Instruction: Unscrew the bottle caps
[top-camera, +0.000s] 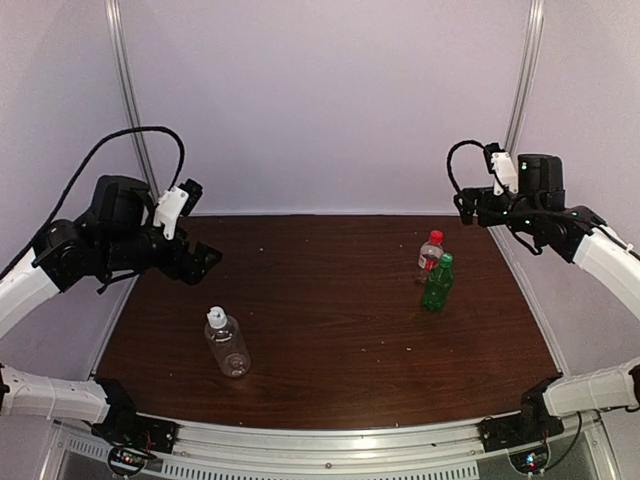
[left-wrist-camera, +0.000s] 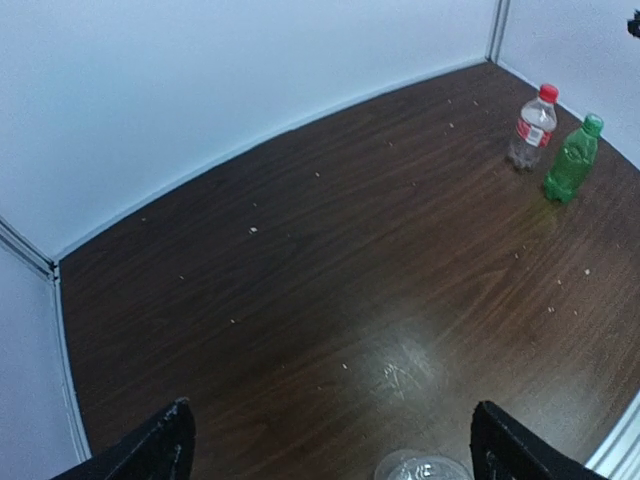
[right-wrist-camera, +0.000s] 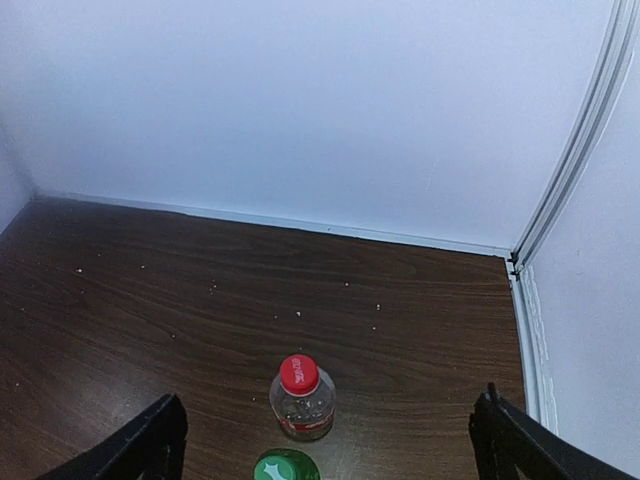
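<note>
Green bottle (right-wrist-camera: 285, 466) mostly off-frame

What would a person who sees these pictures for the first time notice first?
Probably the dark green plastic bottle with a green cap and the smaller clear bottle with a red cap and red label, upright and close together on the right of the dark brown wooden table. A clear unlabelled bottle with a white nozzle cap stands alone at the near left. The left gripper and right gripper hang open above, holding nothing.
</note>
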